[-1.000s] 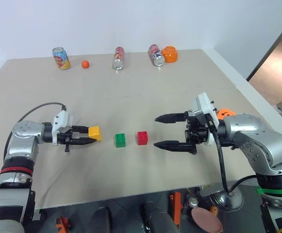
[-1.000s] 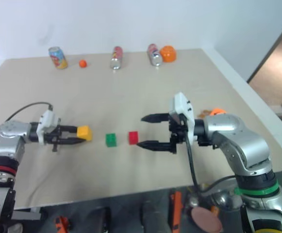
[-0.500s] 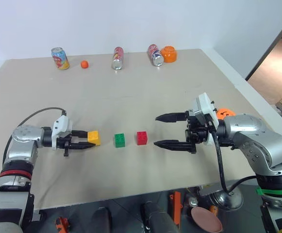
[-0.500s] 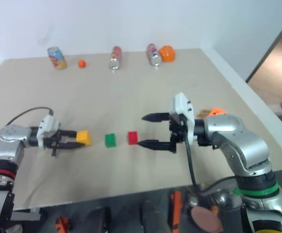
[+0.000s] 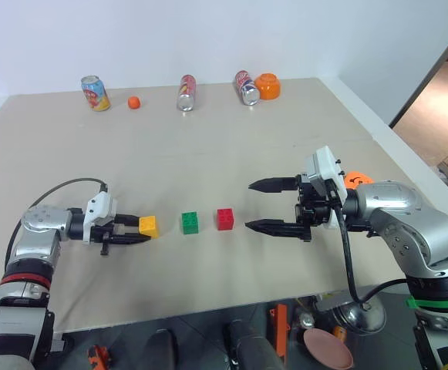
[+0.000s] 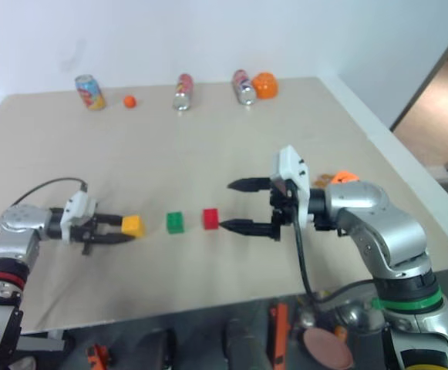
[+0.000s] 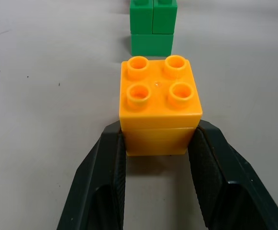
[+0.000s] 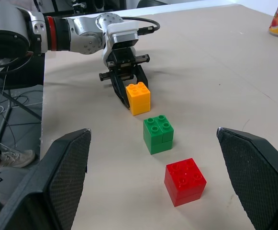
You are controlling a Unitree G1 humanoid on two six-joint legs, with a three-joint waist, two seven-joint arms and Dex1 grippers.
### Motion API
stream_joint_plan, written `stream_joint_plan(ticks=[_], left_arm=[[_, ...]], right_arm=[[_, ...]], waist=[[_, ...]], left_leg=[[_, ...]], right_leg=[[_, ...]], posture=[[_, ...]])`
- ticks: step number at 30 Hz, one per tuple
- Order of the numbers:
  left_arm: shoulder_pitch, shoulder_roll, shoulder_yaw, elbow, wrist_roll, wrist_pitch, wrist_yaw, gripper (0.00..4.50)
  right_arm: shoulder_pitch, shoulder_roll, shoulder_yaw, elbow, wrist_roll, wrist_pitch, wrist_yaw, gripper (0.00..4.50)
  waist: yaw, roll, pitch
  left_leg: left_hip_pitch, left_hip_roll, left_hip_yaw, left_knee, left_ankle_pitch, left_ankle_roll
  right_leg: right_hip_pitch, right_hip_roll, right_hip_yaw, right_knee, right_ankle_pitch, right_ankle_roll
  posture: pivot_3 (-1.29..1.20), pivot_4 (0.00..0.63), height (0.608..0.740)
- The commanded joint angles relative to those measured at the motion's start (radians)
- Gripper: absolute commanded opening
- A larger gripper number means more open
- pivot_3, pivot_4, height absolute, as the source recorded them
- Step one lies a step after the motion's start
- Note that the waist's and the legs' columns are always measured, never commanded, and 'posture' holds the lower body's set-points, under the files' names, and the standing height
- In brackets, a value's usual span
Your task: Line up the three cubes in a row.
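1. Beige table [image 5: 208, 154] fills the scene, with a white wall behind it; along its far edge stand three cans: one can [image 5: 96, 92] upright, a second can [image 5: 187, 92] and a third can [image 5: 247, 87] both tilted, with a small orange ball [image 5: 134, 102] between the first two and an orange pumpkin toy [image 5: 269, 85] touching the third.
2. No bowl, box or tray sits on the table; what the cans hold cannot be told.
3. Taking the green cube [image 5: 190, 223] as the landmark: the yellow cube [image 5: 148, 226] sits just beside it on the robot's left, the red cube [image 5: 225, 218] just beside it on the right, small gaps between them, all roughly in one line.
4. The left gripper [image 5: 137, 229] pinches the yellow cube, one black finger on each side face, as the left wrist view shows; the cube is upright with its studs up and sits low at the table, though whether it touches cannot be told.
5. The right gripper [image 5: 253, 205] holds its fingers spread wide and empty, pointing at the red cube from the far side of the green one, apart from it.
6. Since a second ago the left gripper and its yellow cube have come lower, and the cube now sits level with the green one; the right gripper has stayed put.
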Motion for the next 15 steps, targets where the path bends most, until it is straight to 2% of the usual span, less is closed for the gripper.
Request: stream_joint_plan(ticks=[1, 2, 3, 4, 6, 7, 10, 15], left_arm=[[-0.004, -0.011, -0.002, 0.033, 0.024, -0.050, -0.001, 1.29], [-0.006, -0.011, -0.008, 0.042, 0.032, -0.054, -0.002, 1.29], [-0.007, -0.010, -0.016, 0.049, 0.037, -0.050, -0.004, 2.09], [-0.009, -0.009, -0.020, 0.053, 0.039, -0.047, -0.006, 2.55], [-0.016, -0.015, -0.010, 0.061, 0.036, -0.048, -0.001, 3.09], [-0.018, -0.017, -0.005, 0.063, 0.038, -0.059, 0.007, 3.53], [-0.024, -0.019, 0.003, 0.073, 0.050, -0.104, 0.033, 4.48], [-0.038, 0.004, 0.015, 0.089, 0.048, -0.100, 0.010, 4.48]], right_arm=[[-0.020, -0.002, -0.020, -0.008, 0.004, -0.015, 0.002, 4.35], [-0.022, -0.002, -0.020, -0.008, 0.004, -0.014, 0.001, 4.35], [-0.024, -0.002, -0.020, -0.007, 0.004, -0.013, 0.001, 4.35], [-0.025, -0.002, -0.021, -0.007, 0.004, -0.013, 0.000, 4.35], [-0.029, -0.004, -0.021, -0.005, 0.004, -0.013, 0.002, 4.35], [-0.031, -0.004, -0.022, -0.003, 0.003, -0.013, 0.003, 4.35], [-0.043, -0.004, -0.021, 0.006, 0.002, -0.014, 0.006, 4.35], [-0.074, 0.001, -0.009, 0.033, -0.006, -0.022, 0.023, 4.35]], waist=[[0.000, 0.000, 0.000], [0.000, 0.000, 0.000], [0.000, 0.000, 0.000], [0.000, 0.000, 0.000], [0.000, 0.000, -0.001], [0.000, 0.000, -0.001], [0.001, 0.000, -0.001], [0.001, 0.000, -0.001]], left_leg=[[0.000, 0.000, 0.000, 0.000, 0.000, 0.000], [0.000, 0.000, 0.000, 0.000, 0.000, 0.000], [0.000, 0.000, 0.000, 0.000, 0.000, 0.000], [0.001, 0.000, 0.000, 0.001, 0.000, 0.000], [0.001, 0.000, 0.000, 0.001, 0.000, 0.000], [0.001, 0.000, 0.001, 0.001, 0.000, 0.000], [0.001, 0.000, 0.001, 0.001, 0.000, 0.000], [0.000, 0.000, 0.001, 0.000, 0.000, 0.000]], right_leg=[[0.000, 0.000, 0.000, 0.000, 0.000, 0.000], [0.000, 0.000, 0.000, 0.000, 0.000, 0.000], [0.001, 0.000, 0.000, 0.000, 0.000, 0.000], [0.001, 0.000, 0.000, 0.000, 0.000, 0.000], [0.001, 0.000, 0.001, 0.000, 0.000, 0.000], [0.001, 0.000, 0.001, 0.000, 0.000, 0.000], [0.001, 0.000, 0.001, 0.000, 0.000, 0.000], [0.001, 0.000, 0.001, 0.000, 0.000, 0.000]], posture=[[0.00, 0.150, 0.740], [0.00, 0.150, 0.740], [0.00, 0.150, 0.740], [0.00, 0.150, 0.740], [0.00, 0.150, 0.740], [0.00, 0.150, 0.740], [0.00, 0.150, 0.740], [0.00, 0.150, 0.740]])
